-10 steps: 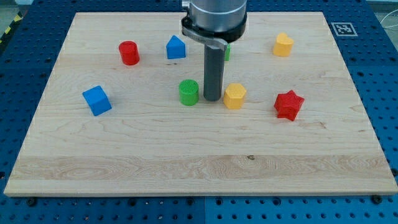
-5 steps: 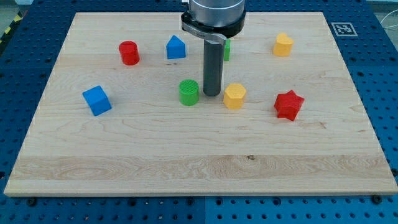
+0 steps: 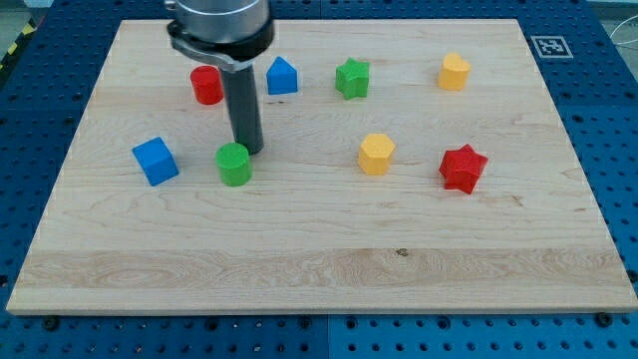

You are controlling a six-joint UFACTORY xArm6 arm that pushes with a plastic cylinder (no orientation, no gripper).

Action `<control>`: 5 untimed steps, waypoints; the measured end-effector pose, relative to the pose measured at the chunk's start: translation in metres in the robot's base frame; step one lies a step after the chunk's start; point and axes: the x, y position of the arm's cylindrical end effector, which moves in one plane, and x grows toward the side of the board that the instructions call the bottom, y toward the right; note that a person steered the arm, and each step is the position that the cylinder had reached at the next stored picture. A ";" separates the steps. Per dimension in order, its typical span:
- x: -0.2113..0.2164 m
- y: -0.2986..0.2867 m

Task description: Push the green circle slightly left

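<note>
Nearest the view's bottom, bare wooden worktop (image 3: 319,269), nothing on it. Moving up, the green circle (image 3: 234,164) sits left of centre, with the blue cube (image 3: 155,161) close on its left. My tip (image 3: 248,151) is down just behind the circle's upper right edge, touching or nearly so. There's no pincer on this rod, nothing to open or close, nothing held.

The circle looks like a small, light, rigid plastic puck that should slide easily on smooth wood; I'd judge contact belongs square on its right side, since an off-centre nudge could send it astray.

Out right, the yellow block (image 3: 376,154) and red star (image 3: 463,168).

Farther back: red cylinder (image 3: 206,85), blue block (image 3: 282,76), green star (image 3: 351,78), another yellow block (image 3: 454,72).

At the top right corner, a black-and-white marker (image 3: 545,45); no readable writing anywhere.
</note>
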 end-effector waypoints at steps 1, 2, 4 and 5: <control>0.000 -0.005; 0.000 -0.004; 0.021 0.019; 0.029 0.030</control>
